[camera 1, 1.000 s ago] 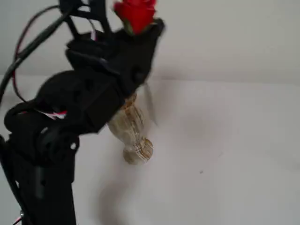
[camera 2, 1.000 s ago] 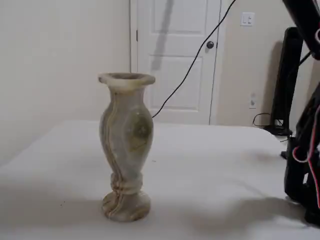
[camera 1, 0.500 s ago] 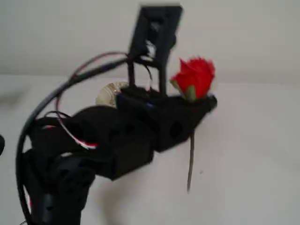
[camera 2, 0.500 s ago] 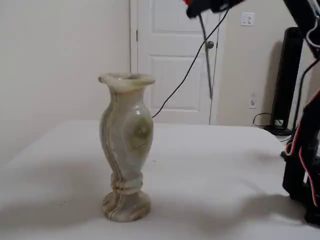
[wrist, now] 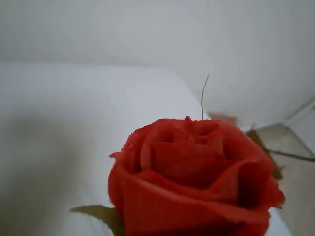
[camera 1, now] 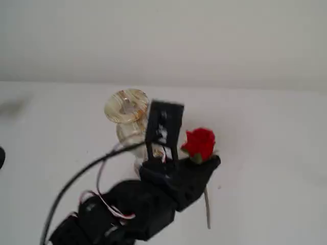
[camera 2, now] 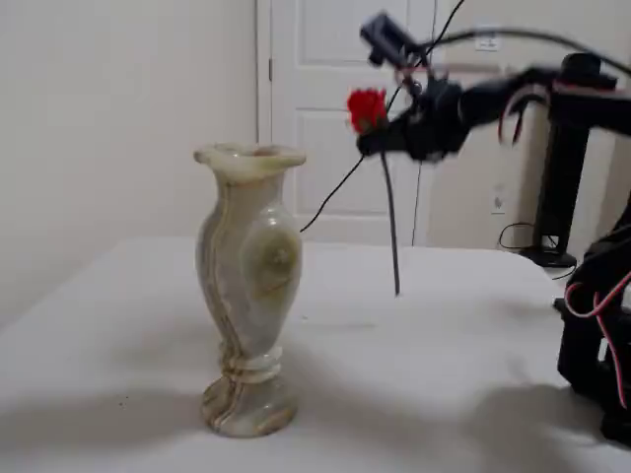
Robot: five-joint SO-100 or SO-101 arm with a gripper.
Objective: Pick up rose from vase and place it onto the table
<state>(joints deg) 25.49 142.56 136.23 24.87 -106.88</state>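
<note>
- White counter (camera 2: 444,325) is spreading across both fixed views, with a pale wall behind it in one and a white panelled door (camera 2: 345,118) behind it in the other.
- At the left of the side-on fixed view, the vase (camera 2: 247,291) is standing upright on its round foot on the counter, its flared mouth holding nothing; in the higher fixed view the vase (camera 1: 126,109) is showing its open mouth just behind the arm.
- To the right of the vase and well clear of it, the rose (camera 2: 367,106) is hanging in the air, bud up, its thin stem pointing straight down with the tip above the counter and not touching it.
- The end effector (camera 2: 380,143) is reaching in from the right and is clamping the stem just under the bud; in the higher fixed view the end effector (camera 1: 207,163) is carrying the rose (camera 1: 199,144) with the stem trailing below.
- In the wrist view the rose (wrist: 192,179) is filling the lower frame, a green leaf at its base, white counter behind.
- At the far right, the black arm base (camera 2: 596,335) with its red wires is standing on the counter.
</note>
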